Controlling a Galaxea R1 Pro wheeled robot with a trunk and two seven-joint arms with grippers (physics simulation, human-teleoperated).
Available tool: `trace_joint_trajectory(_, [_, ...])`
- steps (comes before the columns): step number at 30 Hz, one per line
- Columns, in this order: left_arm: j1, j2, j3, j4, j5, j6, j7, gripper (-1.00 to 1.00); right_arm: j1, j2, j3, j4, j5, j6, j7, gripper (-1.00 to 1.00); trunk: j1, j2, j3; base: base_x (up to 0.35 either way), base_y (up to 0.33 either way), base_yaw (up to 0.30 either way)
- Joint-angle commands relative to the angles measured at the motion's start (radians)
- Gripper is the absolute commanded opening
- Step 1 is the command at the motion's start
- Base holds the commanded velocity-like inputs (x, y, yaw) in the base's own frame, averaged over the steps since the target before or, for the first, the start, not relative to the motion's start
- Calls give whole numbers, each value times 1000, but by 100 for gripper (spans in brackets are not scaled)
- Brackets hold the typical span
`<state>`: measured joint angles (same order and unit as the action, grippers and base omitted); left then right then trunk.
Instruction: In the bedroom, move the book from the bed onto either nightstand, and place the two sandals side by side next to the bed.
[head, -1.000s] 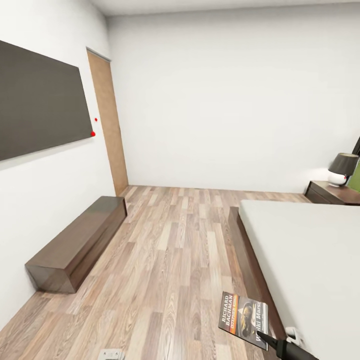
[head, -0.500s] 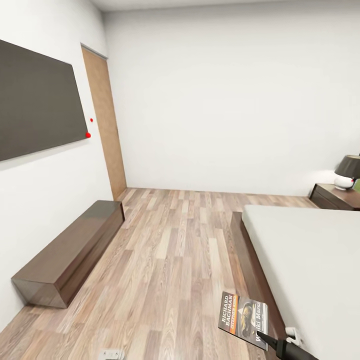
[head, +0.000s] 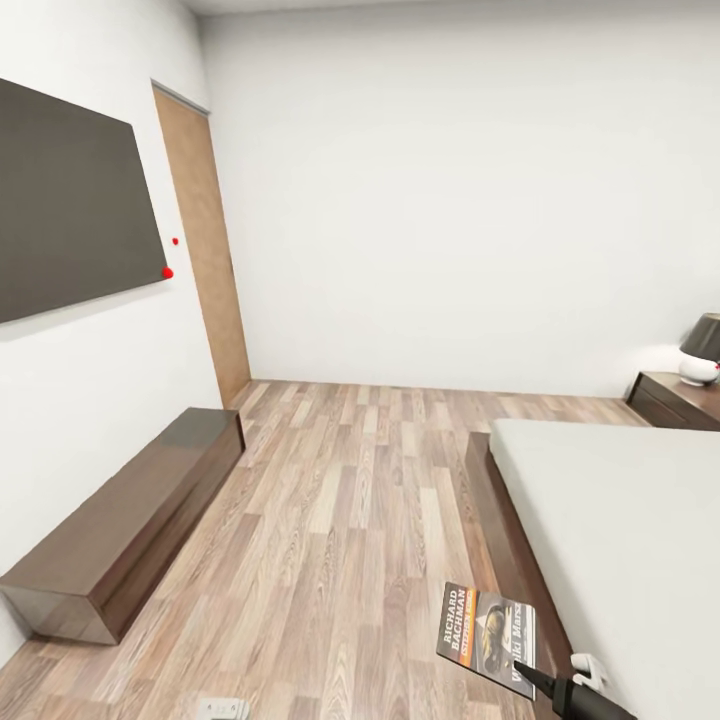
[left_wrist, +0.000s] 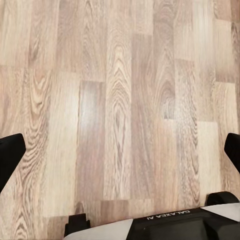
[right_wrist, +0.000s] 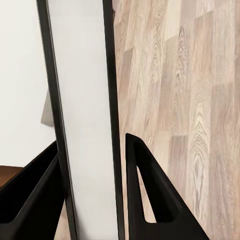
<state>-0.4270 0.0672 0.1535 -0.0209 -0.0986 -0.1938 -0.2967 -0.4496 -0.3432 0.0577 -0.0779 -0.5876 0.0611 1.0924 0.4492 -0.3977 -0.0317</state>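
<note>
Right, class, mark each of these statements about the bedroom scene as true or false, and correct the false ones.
1. The book is held in the right gripper. True.
2. The book lies flat on the bed. False: it is held up off the mattress, above the floor beside the bed frame.
3. A lamp stands on the nightstand beyond the bed. True.
4. The left gripper is shut on a sandal. False: it is open with only wood floor between its fingers.
5. The long low dresser stands against the wall on the robot's right. False: it is along the left wall, under the dark panel.
</note>
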Motion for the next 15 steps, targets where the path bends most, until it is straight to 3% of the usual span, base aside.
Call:
trace_joint_trajectory(1, [-1,0,8,1,-10,-4,-2,100,-1,0,7,0,-9,6,3,-100,1,-2,-2,43,0,0])
trace_joint_trajectory(15, [-1,0,8,1,-10,-4,-4,100,0,0,7,0,-9,6,4,-100,1,-2,4,7,0,0])
